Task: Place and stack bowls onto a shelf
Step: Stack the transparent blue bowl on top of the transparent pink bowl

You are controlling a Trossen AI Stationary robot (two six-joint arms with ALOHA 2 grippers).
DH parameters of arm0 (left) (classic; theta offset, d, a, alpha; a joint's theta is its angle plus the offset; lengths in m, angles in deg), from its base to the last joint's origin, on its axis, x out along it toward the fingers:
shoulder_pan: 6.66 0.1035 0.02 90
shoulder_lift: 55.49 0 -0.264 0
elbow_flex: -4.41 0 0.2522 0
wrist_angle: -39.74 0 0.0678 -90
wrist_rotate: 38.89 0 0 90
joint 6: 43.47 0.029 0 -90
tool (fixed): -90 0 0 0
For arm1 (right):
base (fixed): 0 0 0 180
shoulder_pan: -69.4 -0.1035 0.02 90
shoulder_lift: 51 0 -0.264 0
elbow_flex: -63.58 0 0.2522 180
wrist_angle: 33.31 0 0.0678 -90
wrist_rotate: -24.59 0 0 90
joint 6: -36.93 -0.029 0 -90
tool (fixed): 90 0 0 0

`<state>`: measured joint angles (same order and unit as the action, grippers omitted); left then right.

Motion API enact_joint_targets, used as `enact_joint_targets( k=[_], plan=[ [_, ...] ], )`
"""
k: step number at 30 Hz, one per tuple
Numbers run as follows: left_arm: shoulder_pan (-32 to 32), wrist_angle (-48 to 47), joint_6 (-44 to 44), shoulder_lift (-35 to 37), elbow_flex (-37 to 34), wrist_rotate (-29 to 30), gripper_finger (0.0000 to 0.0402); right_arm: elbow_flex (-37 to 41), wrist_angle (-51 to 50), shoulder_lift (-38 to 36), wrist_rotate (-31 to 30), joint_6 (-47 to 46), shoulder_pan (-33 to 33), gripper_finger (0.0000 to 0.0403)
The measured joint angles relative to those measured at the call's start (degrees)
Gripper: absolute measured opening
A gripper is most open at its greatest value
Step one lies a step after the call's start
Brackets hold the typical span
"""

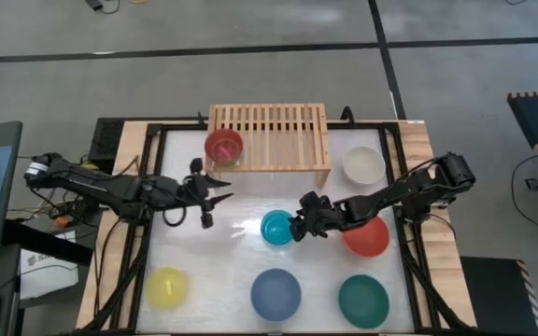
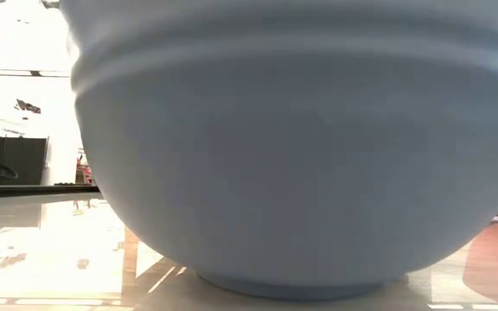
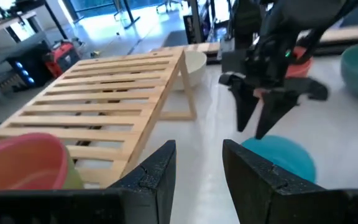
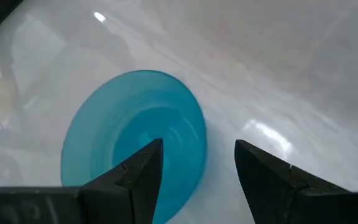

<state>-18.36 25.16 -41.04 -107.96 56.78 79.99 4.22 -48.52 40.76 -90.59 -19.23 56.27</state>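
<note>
The light-wood shelf [image 1: 274,135] [image 3: 104,99] stands at the table's far middle. A pink bowl [image 1: 223,147] [image 3: 20,163] sits on its left near corner, with a lime green bowl [image 3: 73,179] showing under it. The cyan bowl [image 1: 275,228] [image 4: 135,140] rests upright on the table's middle. My right gripper [image 1: 295,224] [image 4: 197,163] is open above the cyan bowl's right rim [image 4: 199,140], one finger over the inside, one outside. My left gripper [image 1: 222,189] [image 3: 199,163] is open and hovers left of the cyan bowl, near the shelf's left leg.
A cream white bowl [image 1: 363,165] stands right of the shelf, and a red bowl [image 1: 368,237] lies under my right arm. Along the near edge are yellow [image 1: 167,287], slate blue [image 1: 276,294] [image 2: 292,147] and dark green [image 1: 363,300] bowls. The slate blue bowl fills the low view.
</note>
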Motion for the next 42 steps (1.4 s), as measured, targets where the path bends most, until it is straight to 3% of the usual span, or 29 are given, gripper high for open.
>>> enact_joint_targets(
  k=[8,14,26,31,37,42],
  plan=[
    [-6.3,-19.9,-17.0,13.3,4.4,5.5,0.0118,0.0,-2.3,-0.5,6.5,-12.3,2.5,0.0211],
    [-9.8,-25.9,-31.3,15.7,4.3,5.0,0.0118,-1.3,-2.5,-0.4,10.0,-15.6,0.7,0.0184],
    [-11.8,-25.2,-37.8,7.6,4.3,9.0,0.0118,-2.6,-12.3,-0.4,10.3,-12.9,3.3,0.0135],
    [-11.8,-25.1,-43.0,3.3,4.3,9.9,0.0118,-2.6,-8.9,-0.4,11.3,-6.6,4.3,0.0156],
    [-11.9,-25.1,-49.5,0.6,4.3,8.0,0.0118,-2.7,-5.0,2.2,12.0,-5.9,4.0,0.0205],
    [-11.9,-25.7,-49.3,-0.2,4.3,8.4,0.0118,-2.6,-2.8,7.2,14.8,-5.8,4.1,0.02]
  ],
)
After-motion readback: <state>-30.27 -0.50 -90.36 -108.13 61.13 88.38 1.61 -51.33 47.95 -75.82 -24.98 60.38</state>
